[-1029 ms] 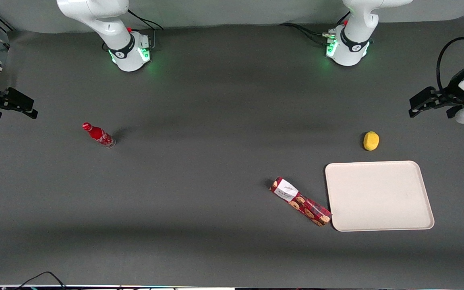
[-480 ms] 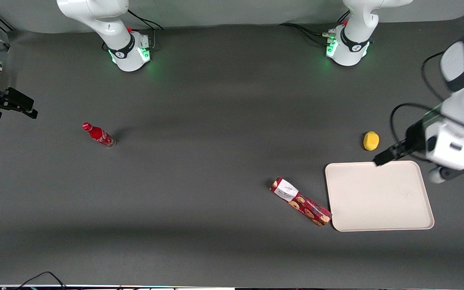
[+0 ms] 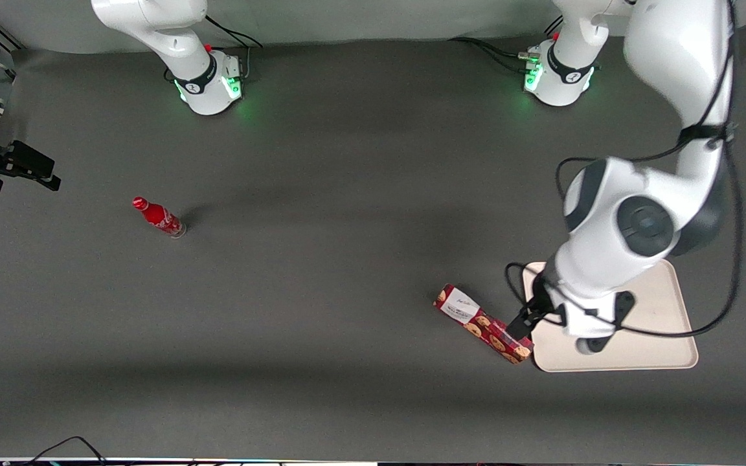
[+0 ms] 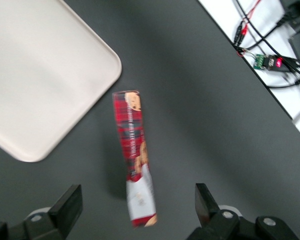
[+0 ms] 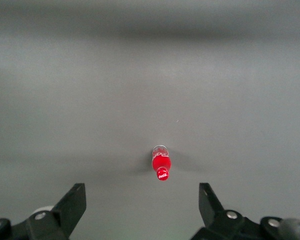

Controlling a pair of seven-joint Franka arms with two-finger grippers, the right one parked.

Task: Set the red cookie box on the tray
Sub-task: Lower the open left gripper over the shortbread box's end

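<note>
The red cookie box (image 3: 482, 323) lies flat and slantwise on the dark table, one end close to the rim of the cream tray (image 3: 667, 327). It also shows in the left wrist view (image 4: 134, 150), with its white-label end between the fingers and the tray (image 4: 40, 75) beside its other end. My left gripper (image 3: 520, 321) hovers above the box near the tray's edge, open and empty (image 4: 137, 210). The arm covers part of the tray.
A small red bottle (image 3: 159, 218) stands toward the parked arm's end of the table, also in the right wrist view (image 5: 160, 165). Cables and a small circuit board (image 4: 270, 61) lie past the table edge near the box.
My left arm has swung in from the working arm's end of the table, across the tray, to above the cookie box. The box, tray and bottle have not moved.
</note>
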